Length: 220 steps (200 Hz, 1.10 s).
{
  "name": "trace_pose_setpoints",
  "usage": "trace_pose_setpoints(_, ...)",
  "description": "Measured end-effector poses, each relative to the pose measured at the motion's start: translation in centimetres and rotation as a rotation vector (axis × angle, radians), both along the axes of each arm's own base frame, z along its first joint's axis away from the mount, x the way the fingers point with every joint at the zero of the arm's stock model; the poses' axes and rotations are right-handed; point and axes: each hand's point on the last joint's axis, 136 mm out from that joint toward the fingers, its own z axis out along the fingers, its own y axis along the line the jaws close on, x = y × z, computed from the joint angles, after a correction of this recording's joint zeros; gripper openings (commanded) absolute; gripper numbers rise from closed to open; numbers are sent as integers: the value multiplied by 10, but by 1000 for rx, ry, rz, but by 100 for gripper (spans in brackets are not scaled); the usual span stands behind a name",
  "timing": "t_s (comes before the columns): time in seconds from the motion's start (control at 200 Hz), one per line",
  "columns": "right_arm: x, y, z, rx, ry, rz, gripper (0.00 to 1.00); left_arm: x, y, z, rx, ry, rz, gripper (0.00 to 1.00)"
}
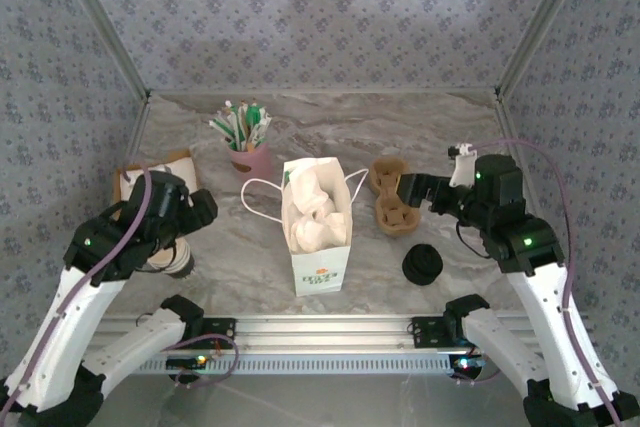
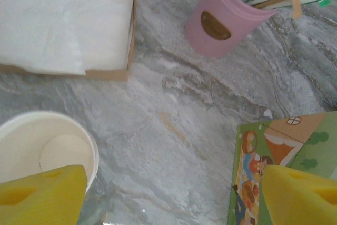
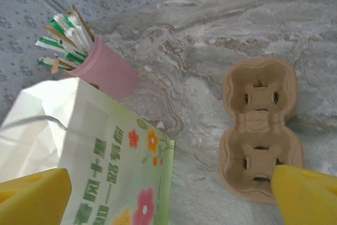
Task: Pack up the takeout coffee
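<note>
**Overhead view, workspace layout.** The white bag is standing upright at the centre of the marble table. Its mouth is gaping upward and crumpled white paper is showing inside. The paper cup, lidless and pale cream inside, is standing at 9 o'clock from the bag, partly under the left arm. Whether it is a single cup or the top of a stack cannot be told. The black lids are lying at 4 o'clock from the bag, well apart from the cup. A two-well pulp carrier is lying at 2 o'clock, wells facing up. A pink tumbler is holding green-and-white wrapped sticks at 11 o'clock. A shallow brown box of white napkins is sitting at 10 o'clock.

**Left wrist view.** The left gripper is hovering above the table with its yellow fingers spread wide, gripping nothing. One finger is overlapping the cup's near rim at 8 o'clock, but is not touching it. The other finger is hanging over the bag's printed side at 4 o'clock.

**Right wrist view.** The right gripper is likewise holding its fingers wide apart around nothing. One fingertip is showing over the bag at 8 o'clock, and the other is overlapping the carrier's near edge at 4 o'clock.
</note>
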Motion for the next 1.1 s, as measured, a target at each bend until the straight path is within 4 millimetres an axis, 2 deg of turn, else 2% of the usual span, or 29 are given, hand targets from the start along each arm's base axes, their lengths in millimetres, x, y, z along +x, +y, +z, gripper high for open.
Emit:
trace_pose_setpoints(0.075,-2,-5,-12,-28,3,-13,100,-4,0,-12,-9,30,6,82)
trace_pose_setpoints(0.09,-3,-6,-15,-35,2,-18,100,-5,1,-15,-8,36,11,86)
trace_pose_setpoints(0.105,-3,-8,-17,-41,2,-23,100,-5,2,-19,-3,44,12,97)
trace_pose_setpoints(0.13,-5,-10,-22,-50,2,-31,100,-7,3,-24,0,54,21,99)
trace_pose_setpoints(0.2,-6,-20,-36,-91,-8,-66,100,-8,9,-39,29,88,45,99)
trace_pose_setpoints(0.27,-3,-32,-48,-148,-29,-116,100,-2,15,-45,57,93,80,99)
trace_pose_setpoints(0.46,25,-73,-61,-291,-138,-315,100,37,32,-55,173,-22,147,99)
trace_pose_setpoints(0.67,45,-121,-96,-383,-189,-543,100,79,46,-78,320,-182,117,100)
trace_pose_setpoints(0.769,47,-142,-117,-410,-187,-623,100,92,66,-83,334,-216,148,100)
trace_pose_setpoints(0.934,52,-169,-143,-436,-184,-714,100,114,106,-70,279,-293,242,100)
trace_pose_setpoints(1.039,59,-179,-162,-447,-163,-737,100,128,122,-72,236,-342,252,100)
trace_pose_setpoints(1.099,65,-180,-174,-453,-143,-728,100,133,129,-80,203,-375,244,99)
